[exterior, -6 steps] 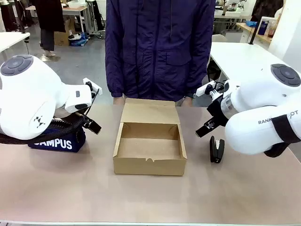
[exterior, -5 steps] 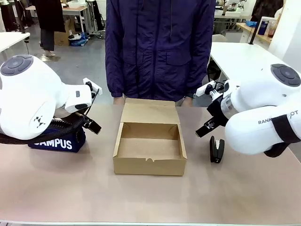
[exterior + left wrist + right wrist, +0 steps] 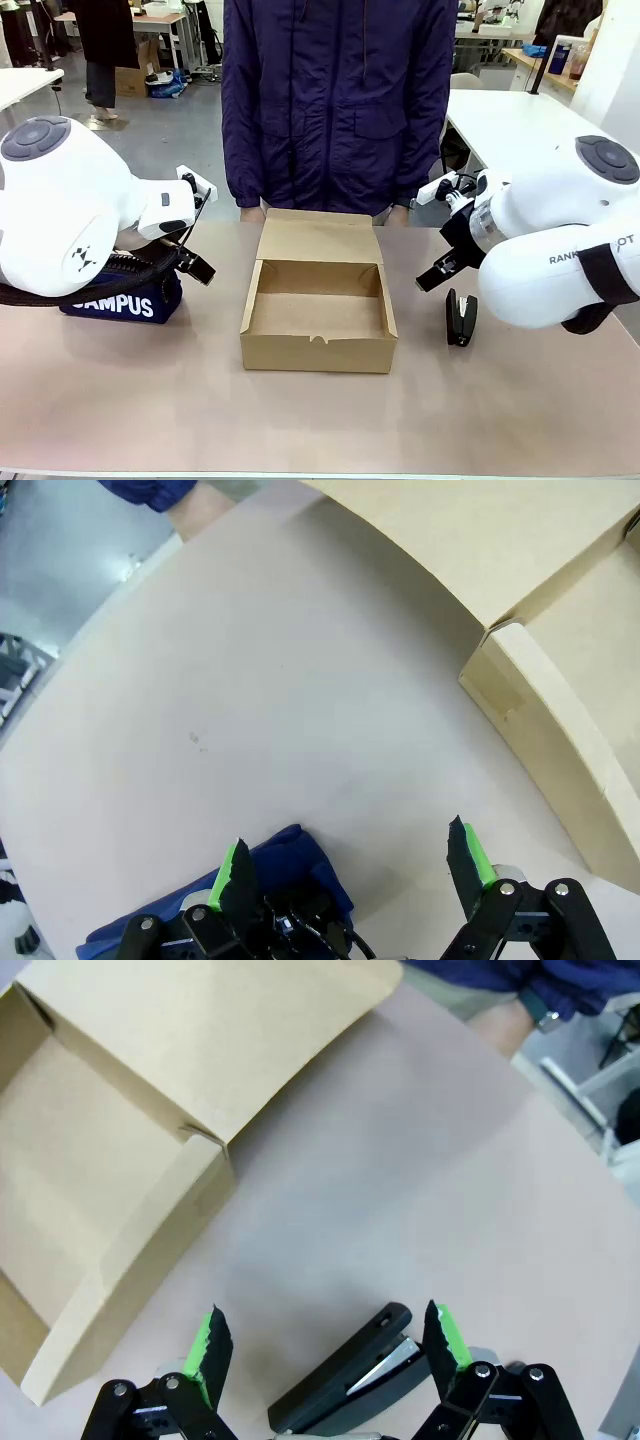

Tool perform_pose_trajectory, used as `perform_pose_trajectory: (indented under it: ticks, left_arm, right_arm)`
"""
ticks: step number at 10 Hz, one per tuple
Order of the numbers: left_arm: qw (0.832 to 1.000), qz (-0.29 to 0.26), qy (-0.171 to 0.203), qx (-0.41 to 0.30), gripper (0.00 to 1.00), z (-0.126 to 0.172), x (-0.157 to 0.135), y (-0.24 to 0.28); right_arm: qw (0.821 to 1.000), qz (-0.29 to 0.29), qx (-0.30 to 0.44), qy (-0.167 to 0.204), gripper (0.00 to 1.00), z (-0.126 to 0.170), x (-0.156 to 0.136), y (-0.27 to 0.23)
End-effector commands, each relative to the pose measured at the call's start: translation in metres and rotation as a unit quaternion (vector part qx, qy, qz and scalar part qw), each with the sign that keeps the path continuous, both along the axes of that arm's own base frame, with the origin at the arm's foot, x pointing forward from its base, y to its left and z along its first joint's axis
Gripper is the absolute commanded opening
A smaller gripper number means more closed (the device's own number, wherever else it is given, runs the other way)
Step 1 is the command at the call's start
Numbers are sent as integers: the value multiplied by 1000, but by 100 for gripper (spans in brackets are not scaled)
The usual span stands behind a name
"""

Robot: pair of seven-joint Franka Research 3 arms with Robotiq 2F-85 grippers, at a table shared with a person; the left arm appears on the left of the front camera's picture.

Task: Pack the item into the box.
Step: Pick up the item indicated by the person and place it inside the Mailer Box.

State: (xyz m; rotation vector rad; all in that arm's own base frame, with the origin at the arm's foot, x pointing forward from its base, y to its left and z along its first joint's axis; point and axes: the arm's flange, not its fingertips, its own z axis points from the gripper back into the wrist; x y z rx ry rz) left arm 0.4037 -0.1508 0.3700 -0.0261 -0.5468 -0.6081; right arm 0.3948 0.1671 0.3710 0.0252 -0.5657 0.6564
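Simply small black stapler point(image 3: 461, 318), elongated, flat

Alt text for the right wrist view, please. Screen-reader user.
The right gripper hangs open, close above a small black stapler lying on the tan table. An open brown cardboard box, nothing in it, sits alongside with its flap folded back.
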Motion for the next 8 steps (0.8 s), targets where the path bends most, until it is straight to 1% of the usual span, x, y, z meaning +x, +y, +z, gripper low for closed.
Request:
perform_pose_trajectory:
  ticks: [1,8]
  left_arm:
    - [1000,0,0,0,100,0,0,0]
    - [1000,0,0,0,100,0,0,0]
  right_arm:
    - [1000,0,0,0,100,0,0,0]
    - [1000,0,0,0,100,0,0,0]
